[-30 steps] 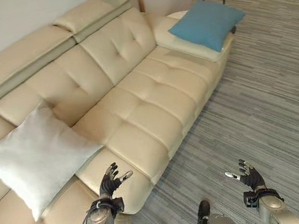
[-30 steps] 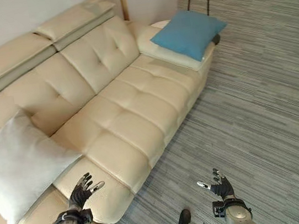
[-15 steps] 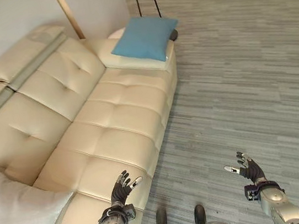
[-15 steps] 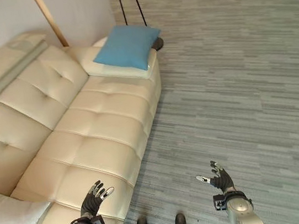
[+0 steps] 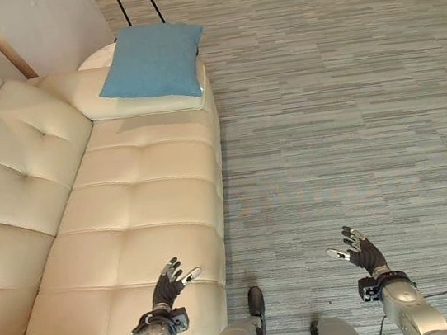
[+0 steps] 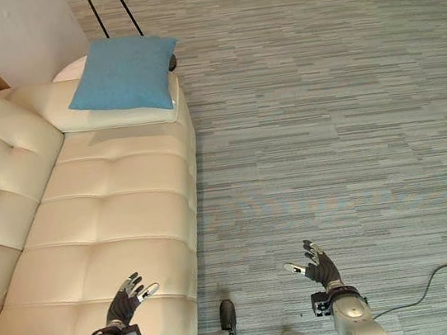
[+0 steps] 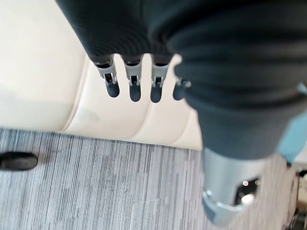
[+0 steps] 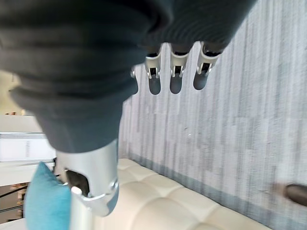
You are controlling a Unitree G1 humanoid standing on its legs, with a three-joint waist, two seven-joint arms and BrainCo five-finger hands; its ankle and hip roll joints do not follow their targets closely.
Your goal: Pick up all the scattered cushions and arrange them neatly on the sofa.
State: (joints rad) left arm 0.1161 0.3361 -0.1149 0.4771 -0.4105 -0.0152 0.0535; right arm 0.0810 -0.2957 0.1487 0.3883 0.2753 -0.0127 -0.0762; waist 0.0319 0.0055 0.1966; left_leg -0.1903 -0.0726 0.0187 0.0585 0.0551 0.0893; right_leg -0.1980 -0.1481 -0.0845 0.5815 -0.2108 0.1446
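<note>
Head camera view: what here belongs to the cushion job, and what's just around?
Job:
blue cushion on the sofa's far armrest
sofa
left robot hand and right robot hand, both open, holding nothing

Just around:
striped carpet
dark stand legs

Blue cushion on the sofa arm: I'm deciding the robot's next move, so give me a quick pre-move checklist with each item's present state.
1. Left hand free: ok, fingers spread, holding nothing, above the sofa seat's front edge.
2. Right hand free: ok, fingers open, over the carpet.
3. Blue cushion on the sofa: ok, lying flat on the far armrest.
4. Blue cushion arranged neatly: cannot tell; it lies on the armrest, not against the backrest.
5. Cushions left on the floor: cannot tell; none lies on the carpet in view.
6. Seat free for placing: ok, the seat sections are bare.
</note>
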